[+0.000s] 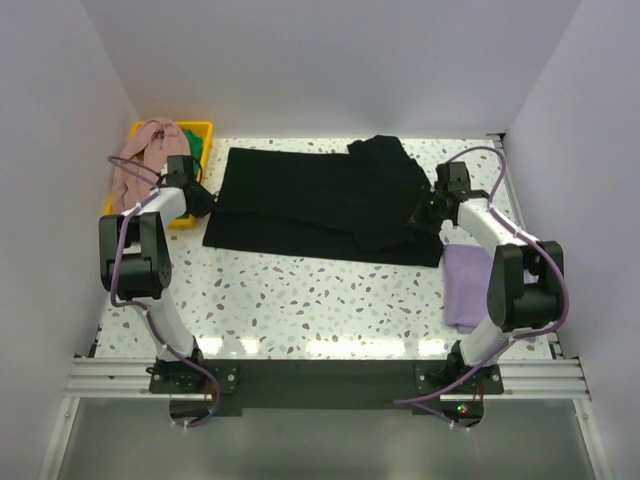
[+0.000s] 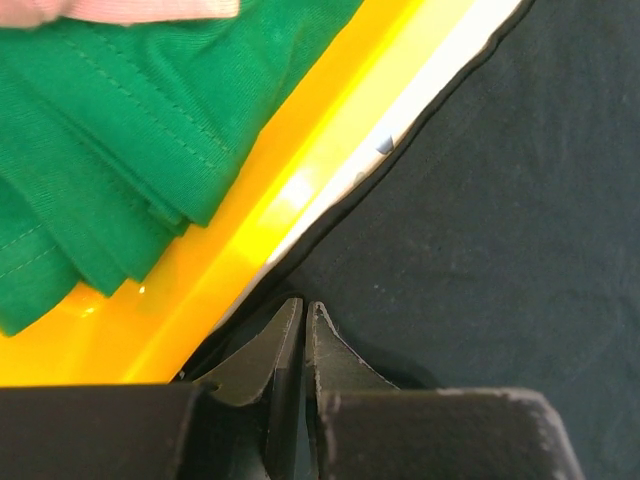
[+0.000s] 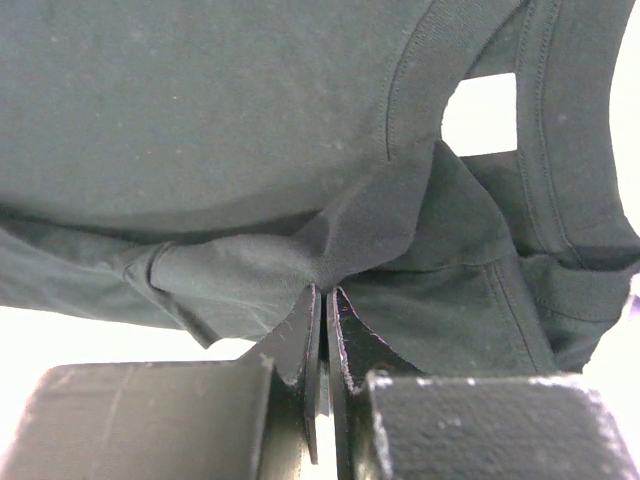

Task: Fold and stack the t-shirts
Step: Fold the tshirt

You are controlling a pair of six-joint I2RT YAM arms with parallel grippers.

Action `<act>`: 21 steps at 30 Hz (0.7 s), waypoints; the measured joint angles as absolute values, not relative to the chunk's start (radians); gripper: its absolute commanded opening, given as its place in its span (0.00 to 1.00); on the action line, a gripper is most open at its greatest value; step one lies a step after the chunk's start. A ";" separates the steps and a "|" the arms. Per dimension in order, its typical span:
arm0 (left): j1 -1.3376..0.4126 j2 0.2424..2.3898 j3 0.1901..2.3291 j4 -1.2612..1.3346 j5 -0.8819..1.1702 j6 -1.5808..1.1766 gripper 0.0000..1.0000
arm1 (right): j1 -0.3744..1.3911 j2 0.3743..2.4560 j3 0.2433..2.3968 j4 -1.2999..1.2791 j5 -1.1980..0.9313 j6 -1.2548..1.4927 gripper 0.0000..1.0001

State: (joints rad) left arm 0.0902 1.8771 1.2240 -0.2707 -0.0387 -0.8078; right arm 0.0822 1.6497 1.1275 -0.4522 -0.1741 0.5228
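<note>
A black t-shirt (image 1: 310, 200) lies spread across the far half of the table, with a fold of cloth bunched at its right end. My left gripper (image 1: 200, 200) is at the shirt's left edge, beside the yellow bin. In the left wrist view it (image 2: 304, 305) is shut, with the black shirt's edge (image 2: 500, 200) at its tips. My right gripper (image 1: 425, 211) is at the shirt's right end. In the right wrist view it (image 3: 325, 290) is shut on a pinched fold of the black shirt (image 3: 200, 120). A folded purple t-shirt (image 1: 465, 285) lies at the right, near the right arm.
A yellow bin (image 1: 200, 127) stands at the far left corner and holds a pink shirt (image 1: 140, 150) and a green shirt (image 1: 195, 143). The bin wall (image 2: 300, 150) and green shirt (image 2: 100, 150) sit close to my left fingers. White walls enclose the table.
</note>
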 measured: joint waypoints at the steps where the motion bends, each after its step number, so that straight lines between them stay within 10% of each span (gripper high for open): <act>1: 0.090 1.882 1.226 -0.269 -0.036 -0.807 0.09 | 0.081 1.651 1.128 -0.450 -0.178 0.523 0.00; 21: 0.090 1.897 1.251 -0.251 -0.022 -0.788 0.24 | 0.070 1.895 1.362 -0.456 -0.222 0.528 0.00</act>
